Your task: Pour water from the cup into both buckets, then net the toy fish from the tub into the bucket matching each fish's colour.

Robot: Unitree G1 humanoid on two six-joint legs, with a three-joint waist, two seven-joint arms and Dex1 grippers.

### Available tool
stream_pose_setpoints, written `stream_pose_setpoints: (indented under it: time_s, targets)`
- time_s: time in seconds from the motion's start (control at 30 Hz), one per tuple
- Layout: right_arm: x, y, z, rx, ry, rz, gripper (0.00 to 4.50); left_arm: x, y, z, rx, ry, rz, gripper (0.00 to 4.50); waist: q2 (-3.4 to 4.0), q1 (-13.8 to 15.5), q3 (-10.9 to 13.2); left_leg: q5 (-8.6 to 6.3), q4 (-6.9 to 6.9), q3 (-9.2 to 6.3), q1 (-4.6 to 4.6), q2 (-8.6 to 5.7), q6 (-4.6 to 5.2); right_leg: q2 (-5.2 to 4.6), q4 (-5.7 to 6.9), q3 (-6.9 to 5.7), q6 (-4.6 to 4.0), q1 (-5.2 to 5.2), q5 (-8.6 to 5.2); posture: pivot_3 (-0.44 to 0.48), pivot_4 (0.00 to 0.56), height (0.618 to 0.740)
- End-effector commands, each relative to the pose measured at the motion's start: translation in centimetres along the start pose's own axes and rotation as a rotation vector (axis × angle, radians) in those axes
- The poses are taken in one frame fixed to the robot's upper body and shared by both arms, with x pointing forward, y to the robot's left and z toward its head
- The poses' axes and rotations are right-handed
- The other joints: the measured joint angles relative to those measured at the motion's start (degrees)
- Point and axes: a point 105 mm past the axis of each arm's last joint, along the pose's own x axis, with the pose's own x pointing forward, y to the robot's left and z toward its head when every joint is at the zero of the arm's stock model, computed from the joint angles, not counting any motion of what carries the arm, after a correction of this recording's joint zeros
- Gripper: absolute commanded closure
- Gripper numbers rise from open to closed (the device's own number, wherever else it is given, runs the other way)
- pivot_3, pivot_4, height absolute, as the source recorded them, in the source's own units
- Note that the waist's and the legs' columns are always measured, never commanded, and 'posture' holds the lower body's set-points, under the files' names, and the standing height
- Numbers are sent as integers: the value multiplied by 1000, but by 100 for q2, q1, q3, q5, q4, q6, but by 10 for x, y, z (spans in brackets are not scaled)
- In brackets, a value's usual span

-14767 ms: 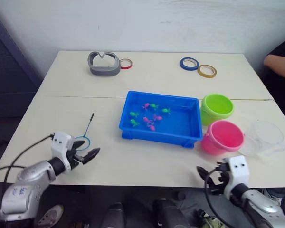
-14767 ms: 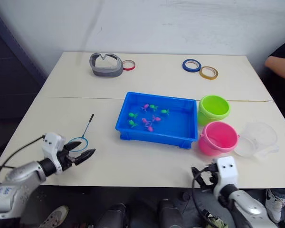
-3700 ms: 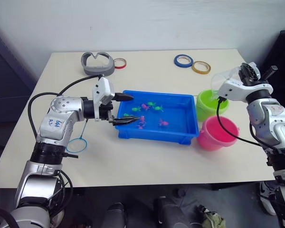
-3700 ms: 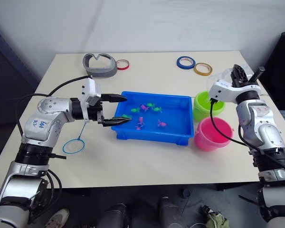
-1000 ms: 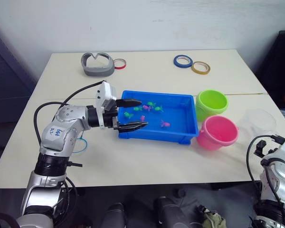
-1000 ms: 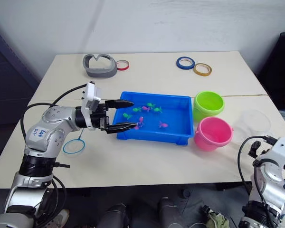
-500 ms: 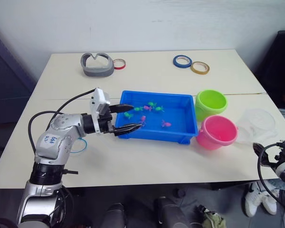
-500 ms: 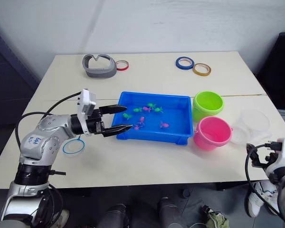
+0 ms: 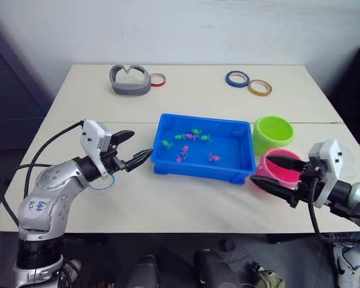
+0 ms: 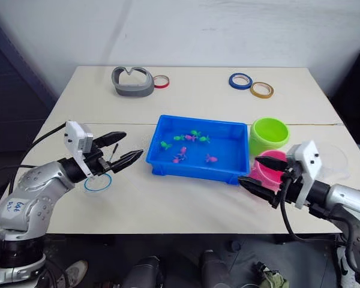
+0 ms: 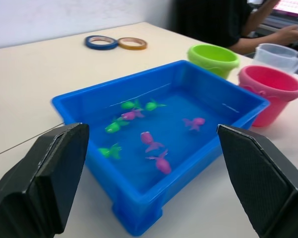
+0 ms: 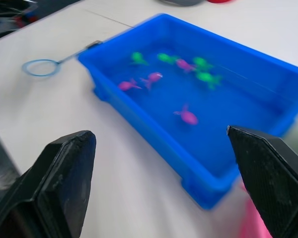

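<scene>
Fish [image 9: 191, 137] all sit in the tub [image 9: 243, 157], green and pink together in shallow water at the centre of the frame, so the netting part looks not yet begun. Whether the pouring is done I cannot tell: the cup [image 11: 279, 55] stands upright beyond the pink bucket [image 11: 270, 92] in the left wrist view, and no water level is readable in either pail. The green bucket [image 9: 273, 132] stands just right of the tub, with the pink one below it, close to the tub's lower right corner

The net [image 10: 98, 182] lies flat on the surface at lower left, its hoop under the left tool [image 9: 132, 149], which hangs above it with both fingers spread apart and nothing between them. The right tool [image 9: 278, 176], at lower right in front of the pink bucket, is likewise spread wide and empty

My guess is that picking up the net comes next

The surface [image 9: 198, 96] is pale cream, with a seam running across. At its far edge lie a grey curved object [image 9: 131, 80] with a red tape ring [image 9: 158, 79] beside it, and, at upper right, a blue tape ring [image 9: 237, 78] and a yellow one [image 9: 260, 88]. A plain white wall stands behind
</scene>
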Motion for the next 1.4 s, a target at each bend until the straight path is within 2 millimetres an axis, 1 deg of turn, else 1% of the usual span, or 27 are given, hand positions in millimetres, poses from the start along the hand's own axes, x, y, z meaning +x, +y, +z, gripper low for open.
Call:
stream_pose_setpoints:
  time_s: [0.03,0.17,0.23,0.37,0.57,0.77,0.83,1.03,1.17,1.3,1.4]
  targets:
    - [11,10,6,-64,-21,88,40,-14,16,7,44,-24,140,0,0,9,0,0,0,-1,0,0,0,0,0,-1,0,0,0,0,150,740]
    - [23,23,-3,-118,9,193,40,-33,38,-5,13,7,314,0,0,8,0,-1,-2,-2,0,0,0,-2,-2,-3,0,-1,0,0,150,740]
    - [27,25,-6,-148,16,212,40,-43,49,-14,-7,39,386,0,-3,7,2,-2,-3,-2,-1,0,1,-4,-2,-5,0,-1,0,0,150,740]
    - [34,25,-7,-197,3,220,40,-54,64,-25,-20,79,448,0,-5,8,2,-2,0,-3,0,0,1,-5,-2,-8,-2,-2,1,0,150,740]
    - [42,31,-7,-256,-17,231,40,-60,85,-47,-38,167,496,0,-6,8,2,-4,-6,-15,-1,0,-2,-12,-2,-25,-4,-2,2,0,150,740]
    - [44,40,-6,-275,-40,241,40,-59,108,-68,-45,236,532,0,-6,12,2,-4,-7,-32,-3,0,-3,-21,-1,-47,-6,-1,3,0,150,740]
    - [45,44,-4,-291,-60,241,40,-54,113,-73,-60,236,527,0,-6,13,2,-5,-9,-39,-5,-1,-4,-24,0,-55,-7,-1,3,0,150,740]
    - [46,47,-1,-321,-88,234,40,-35,118,-86,-92,238,498,0,-7,15,2,-6,-9,-52,-13,-3,-6,-32,-1,-74,-6,-2,3,0,150,740]
    - [47,49,0,-327,-97,232,40,-17,109,-102,-100,276,452,0,-7,17,2,-6,-8,-56,-15,-5,-7,-34,1,-79,-6,-3,4,0,150,740]
    - [47,49,0,-334,-100,227,40,-9,101,-119,-127,326,445,0,-7,12,2,-6,-8,-56,-15,-5,-7,-32,3,-80,-6,-4,4,0,150,740]
    - [46,48,0,-338,-100,223,40,-9,99,-129,-160,349,479,0,-8,16,1,-6,-6,-57,-15,-5,-7,-32,5,-80,-5,-4,4,0,150,740]
